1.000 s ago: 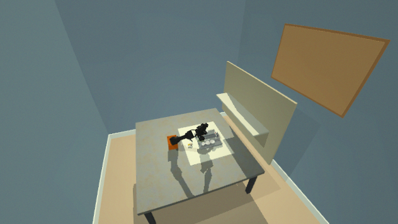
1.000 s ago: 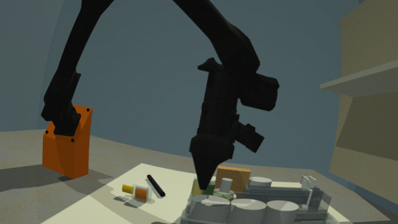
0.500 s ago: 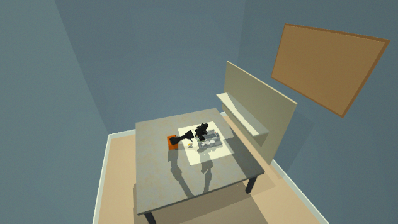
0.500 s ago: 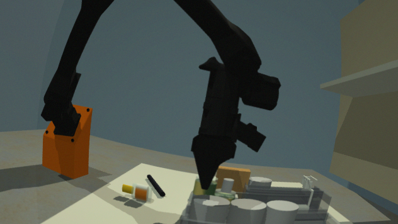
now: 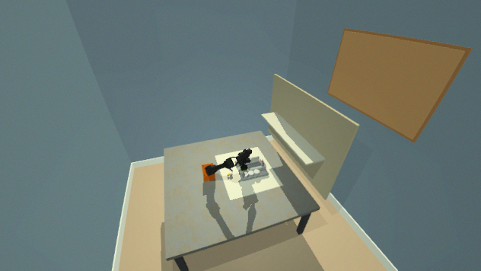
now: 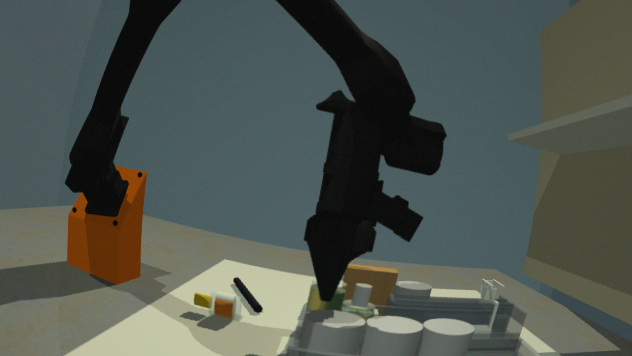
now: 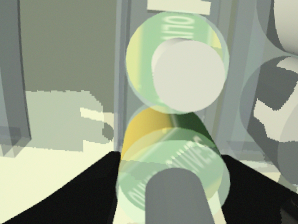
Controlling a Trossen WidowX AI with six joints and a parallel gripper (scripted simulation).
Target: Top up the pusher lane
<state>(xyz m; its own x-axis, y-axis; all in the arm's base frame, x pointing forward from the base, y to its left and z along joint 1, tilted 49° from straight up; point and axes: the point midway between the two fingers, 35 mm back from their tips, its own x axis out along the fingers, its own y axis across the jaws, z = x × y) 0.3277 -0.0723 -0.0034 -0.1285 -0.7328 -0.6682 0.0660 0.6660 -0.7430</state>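
Note:
My gripper [image 6: 327, 299] [image 7: 169, 163] is shut on an olives jar [image 7: 172, 142] [image 6: 317, 297] with a yellow and dark green label and a grey cap. The fingers grip its two sides. A matching jar [image 7: 137, 62] [image 6: 369, 311] with a white cap stands directly beyond it in the lane, between clear grey side walls [image 7: 120, 85]. The held jar is at the lane's front end, in line with that jar. The two overlap in the wrist view; whether they touch is unclear. The front stop, the pusher plate and the held jar's base are hidden or unclear.
White-lidded jars [image 6: 395, 326] stand in the neighbouring lane, close on the right in the wrist view. An orange-brown box [image 6: 372, 282] is behind the held jar. A jar with orange contents [image 6: 224, 307] and a yellow cap, and a black pen [image 6: 247, 295], lie on the pale mat [image 6: 150, 325].

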